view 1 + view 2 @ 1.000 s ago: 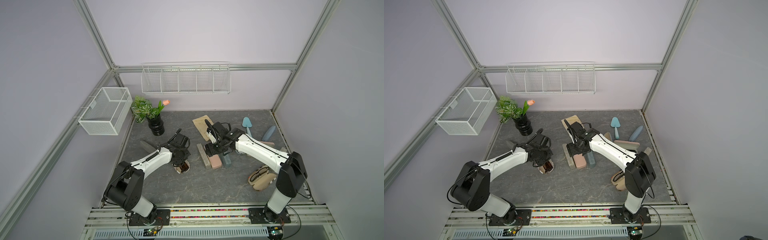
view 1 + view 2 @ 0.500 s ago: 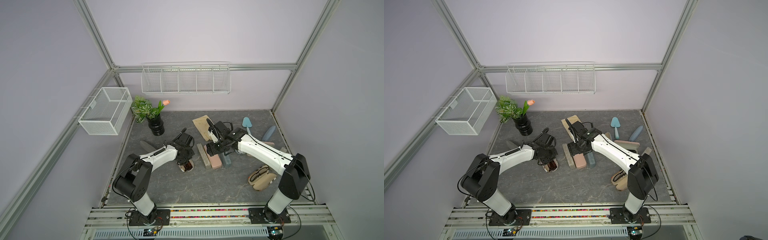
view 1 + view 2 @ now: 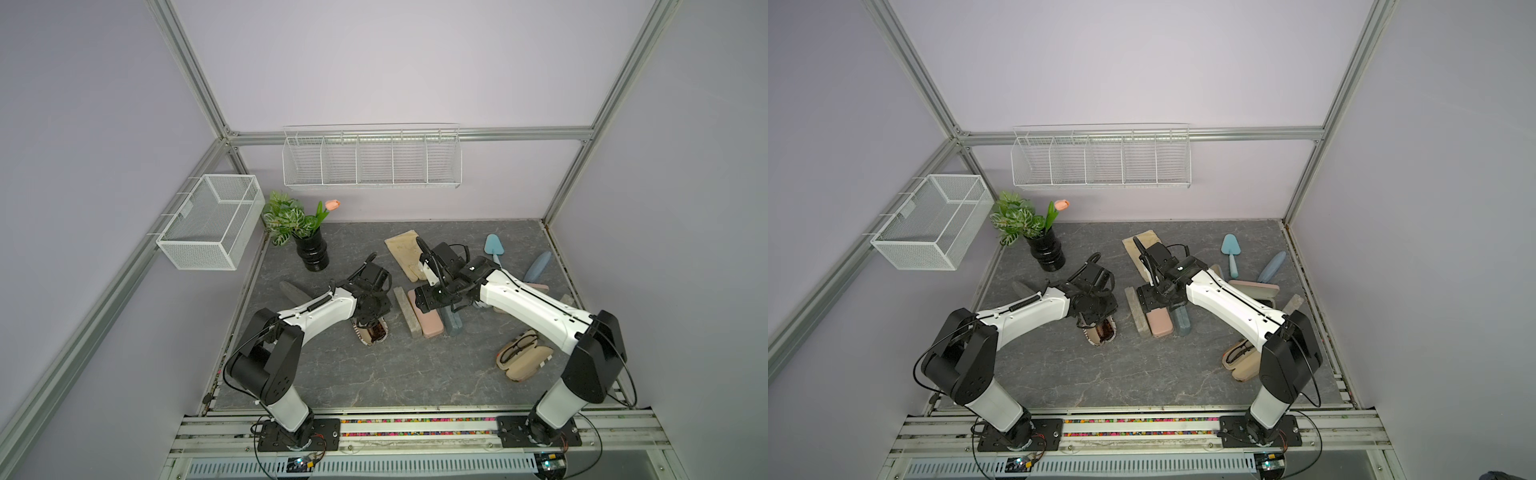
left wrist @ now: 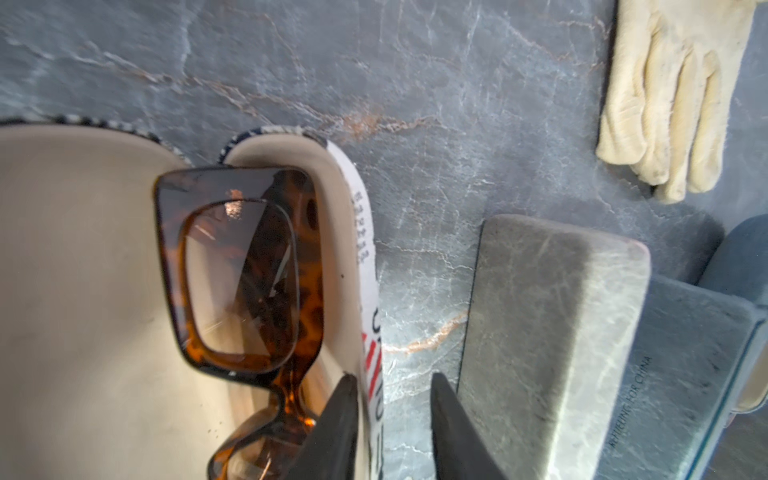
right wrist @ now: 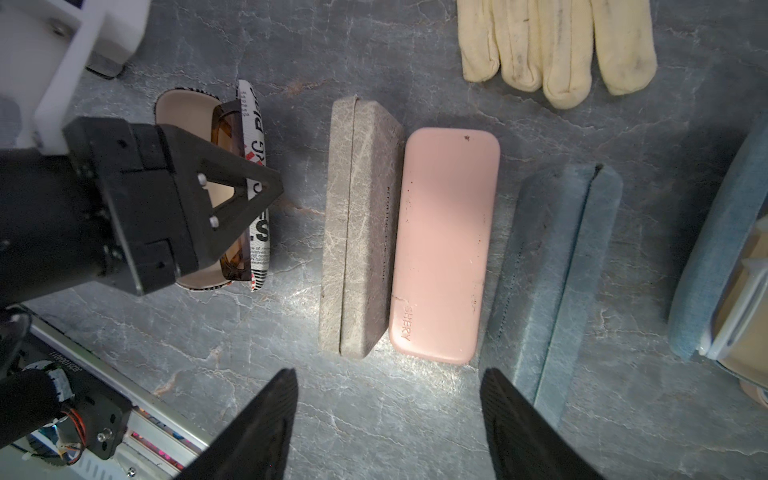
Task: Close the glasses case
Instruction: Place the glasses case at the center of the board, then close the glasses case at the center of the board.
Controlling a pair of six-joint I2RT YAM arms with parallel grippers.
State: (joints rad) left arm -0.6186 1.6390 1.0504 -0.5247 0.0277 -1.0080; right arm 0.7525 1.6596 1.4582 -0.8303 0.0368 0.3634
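Nearest the robot's base, on the right of the grey marble-patterned counter (image 3: 353,382), a beige hard glasses case (image 3: 530,365) lies open with dark-rimmed spectacles (image 3: 513,348) in it. Farther in, left of centre, lies the newsprint-patterned glasses case (image 4: 368,257), also open, with its cream lining up and tortoiseshell sunglasses (image 4: 241,270) resting in one half. The left jaws hang over this case, a little apart and clamped on nothing. In the left wrist view one tip is over the lining and the other over bare counter, with the printed wall between them. Just beside it to the right, three closed cases lie side by side: a grey stone-look case (image 5: 357,228) touching a pink smooth case (image 5: 442,241), then a blue fabric case (image 5: 557,270) slightly apart. The right jaws hover above these, wide apart and empty. Beyond lie a cream fabric glove (image 3: 405,255) and a light blue trowel (image 3: 494,249). A black ribbed vase (image 3: 311,255) of greenery stands at the far left.
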